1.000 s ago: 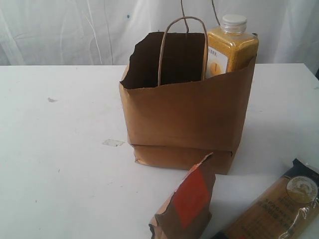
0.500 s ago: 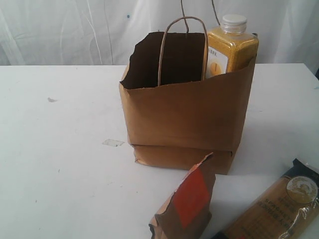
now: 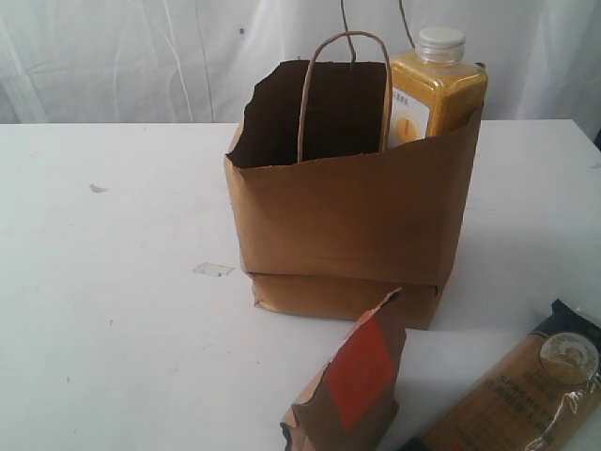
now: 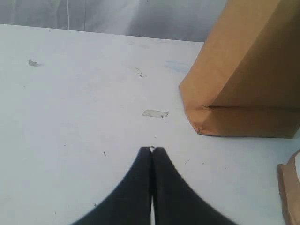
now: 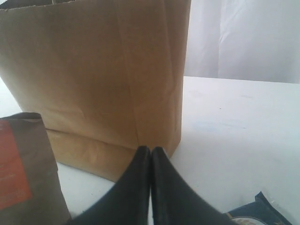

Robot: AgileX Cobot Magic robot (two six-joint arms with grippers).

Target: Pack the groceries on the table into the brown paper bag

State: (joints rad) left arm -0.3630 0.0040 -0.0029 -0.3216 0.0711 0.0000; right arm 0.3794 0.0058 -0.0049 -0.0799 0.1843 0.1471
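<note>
Centre of the large flat white tabletop (image 3: 113,329), and the tall brown kraft paper bag (image 3: 352,225) stands upright with its mouth open. Its ragged top rim dips at the left corner and climbs towards the right. One twisted paper loop handle (image 3: 348,34) arches above the opening.

At the bag's far right corner a yellow white-capped bottle (image 3: 437,89) rises over the rim. Inside the bag or just behind it? Cannot tell from this angle.

Near side now: a small brown pouch with an orange-red label (image 3: 352,385) stands upright just in front of the bag's base fold, and the right wrist view shows a sliver of white between the two. Further right, a spaghetti packet (image 3: 521,395) lies flat and angled, cut off by the near and right frame edges. That near right corner is crowded.

Left of the bag, bare white surface runs wide to the far edge, where a white curtain (image 3: 122,56) hangs. Only a small pale scrap (image 3: 213,270) lies near the bag's left base corner.

The left pincer (image 4: 152,150) has its black jaws pressed together, gripping nothing, and hangs over that bare stretch facing the scrap and the bag's left corner. The right pincer (image 5: 150,149) is likewise clamped on nothing, its tips well above the table before the bag's near right bottom corner, with the pouch to one side and the packet's end to the other. Contact with the bag cannot be judged.
</note>
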